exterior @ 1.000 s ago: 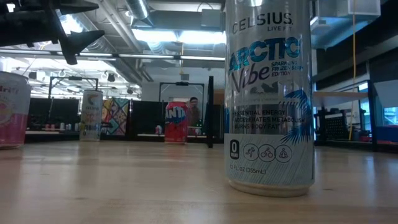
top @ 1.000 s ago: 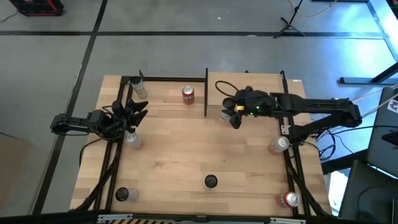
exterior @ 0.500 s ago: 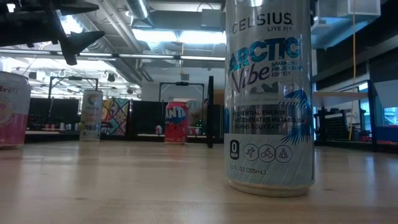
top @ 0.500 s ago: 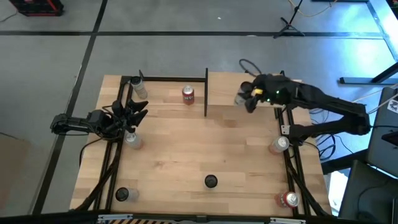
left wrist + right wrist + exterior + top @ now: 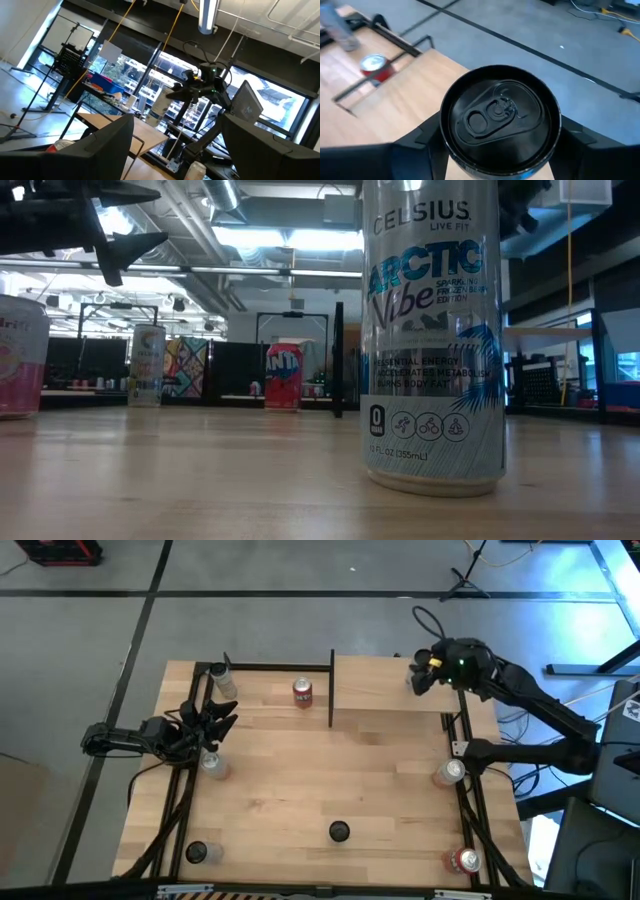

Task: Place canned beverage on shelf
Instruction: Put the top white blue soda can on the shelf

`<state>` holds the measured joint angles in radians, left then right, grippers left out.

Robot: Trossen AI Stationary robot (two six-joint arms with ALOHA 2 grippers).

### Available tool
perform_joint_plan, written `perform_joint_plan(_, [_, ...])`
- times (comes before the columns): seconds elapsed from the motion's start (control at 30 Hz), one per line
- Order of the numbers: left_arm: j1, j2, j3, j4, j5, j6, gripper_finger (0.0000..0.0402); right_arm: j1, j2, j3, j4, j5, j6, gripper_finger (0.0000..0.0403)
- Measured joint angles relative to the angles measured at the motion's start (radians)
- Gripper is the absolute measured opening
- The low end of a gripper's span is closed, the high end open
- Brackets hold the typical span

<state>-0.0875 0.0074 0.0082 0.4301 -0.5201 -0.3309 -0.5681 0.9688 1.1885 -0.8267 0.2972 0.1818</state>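
Black-topped can (image 5: 500, 117) clamped in right hand (image 5: 418, 675), above light-wood shelf (image 5: 385, 690).

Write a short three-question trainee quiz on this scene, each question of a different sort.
1. True or false: the right gripper holds a black-topped can.
2. Over what does that can hang? A) the shelf's far right corner B) the red can C) the floor
3. Fill in: the left gripper waits at the table's ___ edge.

Key: 1 true; 2 A; 3 left.
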Motion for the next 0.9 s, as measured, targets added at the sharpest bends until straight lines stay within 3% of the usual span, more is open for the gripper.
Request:
perform_joint_plan(0.5, [0.0, 0.0, 0.0, 0.0, 0.005, -0.001, 0.0292, -0.314, -0.003, 0.0, 0.006, -0.076, -0.06, 0.0234])
perform_joint_plan(0.9, [0.0, 0.0, 0.0, -0.001, 0.005, 0.0, 0.0292, -0.336, -0.003, -0.019, 0.015, -0.103, -0.039, 0.0234])
